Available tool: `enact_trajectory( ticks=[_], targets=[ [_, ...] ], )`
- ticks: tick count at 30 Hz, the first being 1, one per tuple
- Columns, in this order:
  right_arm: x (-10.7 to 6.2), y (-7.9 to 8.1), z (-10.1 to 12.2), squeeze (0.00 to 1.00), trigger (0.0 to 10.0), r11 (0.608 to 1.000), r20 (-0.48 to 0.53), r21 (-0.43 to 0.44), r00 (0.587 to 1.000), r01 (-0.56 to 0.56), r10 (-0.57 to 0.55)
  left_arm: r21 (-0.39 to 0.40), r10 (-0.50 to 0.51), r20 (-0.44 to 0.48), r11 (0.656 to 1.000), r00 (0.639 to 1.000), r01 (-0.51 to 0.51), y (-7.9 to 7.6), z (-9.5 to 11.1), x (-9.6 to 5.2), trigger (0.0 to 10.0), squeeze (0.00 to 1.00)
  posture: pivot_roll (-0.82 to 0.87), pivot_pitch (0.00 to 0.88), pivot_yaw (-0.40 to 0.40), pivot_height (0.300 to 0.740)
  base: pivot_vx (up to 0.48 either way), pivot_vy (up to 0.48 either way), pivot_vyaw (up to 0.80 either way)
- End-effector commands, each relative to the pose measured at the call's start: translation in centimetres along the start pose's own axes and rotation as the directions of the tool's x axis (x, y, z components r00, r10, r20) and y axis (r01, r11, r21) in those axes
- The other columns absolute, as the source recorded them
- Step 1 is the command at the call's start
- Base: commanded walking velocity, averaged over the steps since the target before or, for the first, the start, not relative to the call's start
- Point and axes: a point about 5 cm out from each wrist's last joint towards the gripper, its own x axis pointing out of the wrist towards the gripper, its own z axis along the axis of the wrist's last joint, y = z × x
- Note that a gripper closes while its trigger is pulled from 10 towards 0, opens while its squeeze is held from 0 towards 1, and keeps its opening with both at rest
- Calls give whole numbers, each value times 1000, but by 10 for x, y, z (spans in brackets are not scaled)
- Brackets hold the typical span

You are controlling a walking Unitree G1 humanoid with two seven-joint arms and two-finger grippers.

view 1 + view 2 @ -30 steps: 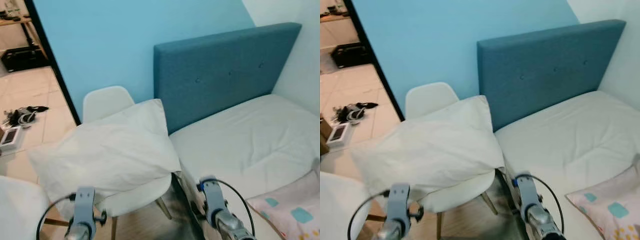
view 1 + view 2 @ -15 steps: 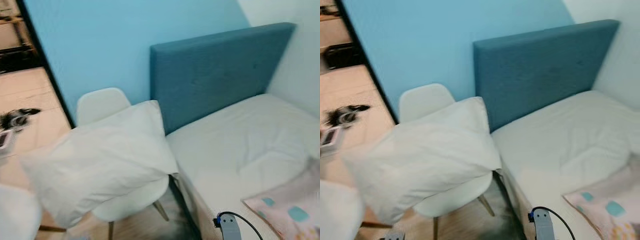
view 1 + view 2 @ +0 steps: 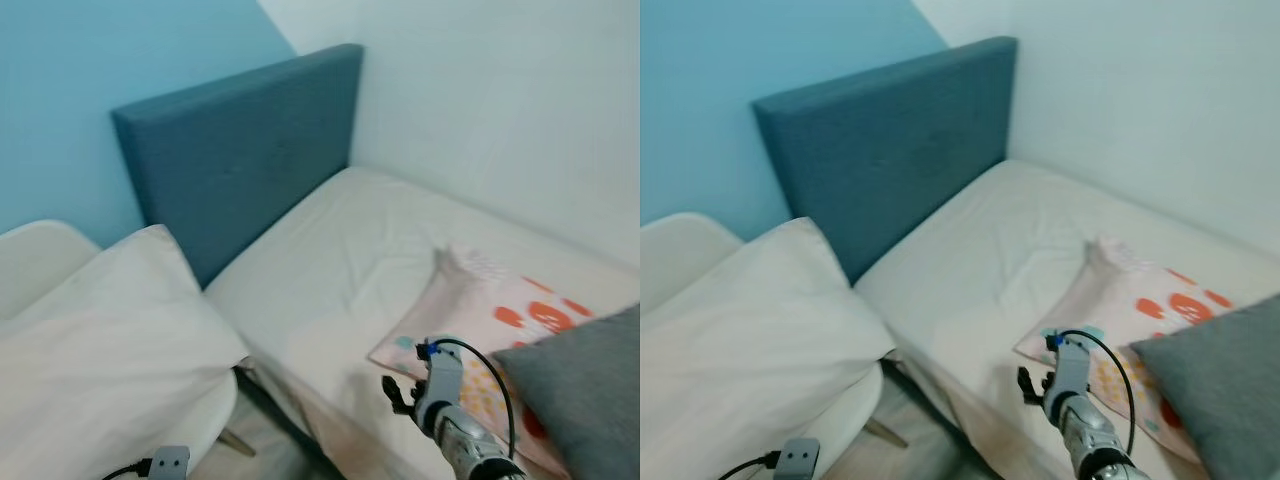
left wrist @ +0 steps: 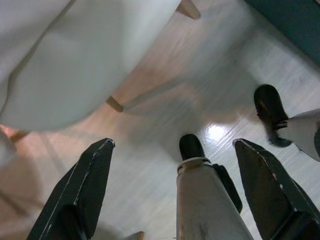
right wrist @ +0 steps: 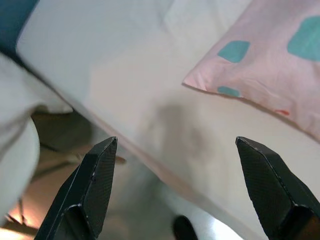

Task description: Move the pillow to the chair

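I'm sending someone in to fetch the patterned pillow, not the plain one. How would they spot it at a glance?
Start from the bed with the blue headboard. On the mattress, away from the headboard, lies the pink pillow, partly under a grey cushion. Its orange and teal spots set it apart from the plain white pillow, which rests on the white chair beside the bed.

- pillow (image 3: pixel 95 350): plain white, plump w/ creases, lying tilted on chair, covering most of seat, corner up nr backrest
- chair (image 3: pixel 675 255): white moulded shell, wooden legs, just beside bed
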Motion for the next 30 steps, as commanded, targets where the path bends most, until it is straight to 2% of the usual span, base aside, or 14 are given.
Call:
enact_trajectory(
  ticks=[1,12,30],
  targets=[
    [0,-1,5,0,10000,999,33,46,999,-3,2,3,-4,-12,1000,1000,4,0,-4,-1,10000,0,-84,52,15,740,0,0,-800],
    [4,3,22,0,10000,991,116,125,993,-40,26,12,-7,-37,1000,999,7,1,-10,-2,10000,0,-84,49,17,740,0,0,-797],
    [8,9,50,0,10000,974,234,198,970,-108,60,17,-28,-42,999,999,29,-1,-13,-2,10000,0,-84,49,22,740,0,0,-797]
  ],
)
